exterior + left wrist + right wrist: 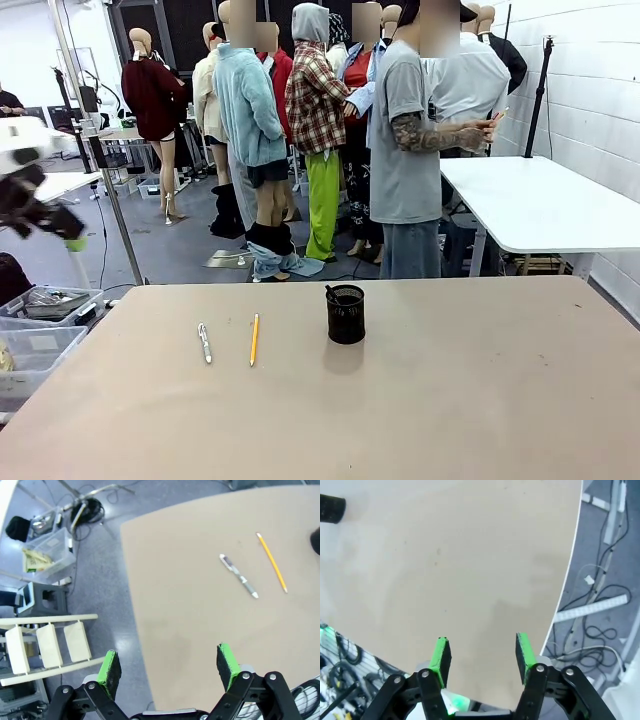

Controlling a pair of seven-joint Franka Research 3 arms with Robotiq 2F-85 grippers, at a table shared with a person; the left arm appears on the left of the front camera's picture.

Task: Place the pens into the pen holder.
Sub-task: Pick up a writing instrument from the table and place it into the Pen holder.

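A silvery-white pen and a yellow pencil lie side by side on the tan table, left of the middle. To their right stands the black mesh pen holder, with a thin dark tip showing at its rim. My left gripper hangs high off the table's left edge. In the left wrist view it is open and empty, far above the pen and pencil. My right gripper is open over bare table near its edge, far from the holder.
Clear plastic bins sit on the floor left of the table, beside a white rack. A person stands beyond the far edge, and a white table is at back right. Cables lie on the floor.
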